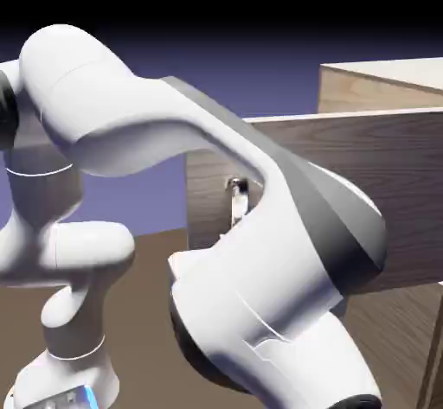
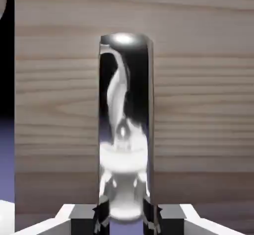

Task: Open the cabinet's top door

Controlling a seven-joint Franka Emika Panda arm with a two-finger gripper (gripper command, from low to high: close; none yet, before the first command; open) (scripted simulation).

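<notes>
Tool (image 2: 126, 221): clamping the silver handle (image 2: 125, 124) at one end, apparently for leverage
Top door (image 1: 398, 195): standing swung out from the cabinet (image 1: 381, 87), handle lying near its free edge

A simulated robot workspace is showing

A glossy white, many-jointed robot arm (image 1: 260, 286) is reaching past 1 boxy light-brown wood-grain cabinet (image 1: 381, 86) with a paler top; behind them, a plain blue-violet backdrop (image 1: 285, 74) is fading to black, everything appearing computer-rendered.
</notes>
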